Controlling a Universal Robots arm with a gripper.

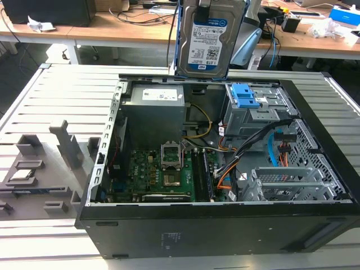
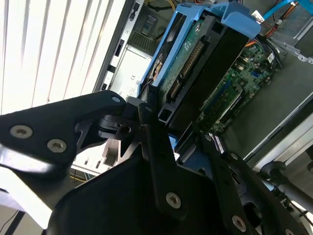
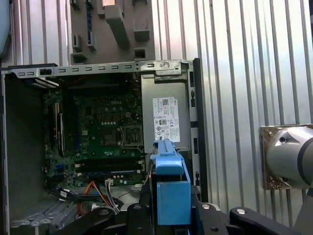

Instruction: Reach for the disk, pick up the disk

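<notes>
Exterior view: disk (image 1: 207, 39) upright, aloft above open case (image 1: 197, 236) back edge.

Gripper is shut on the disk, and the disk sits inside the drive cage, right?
Not inside the drive cage. The gripper is shut on the disk, but the exterior view shows the disk held upright above the open case, clear of the cage.

The exterior view looks down at an angle into the open case (image 1: 214, 230) from beside it. Both wrist views sit close to the disk (image 2: 188, 54), looking past it at the motherboard (image 3: 107, 132).
</notes>
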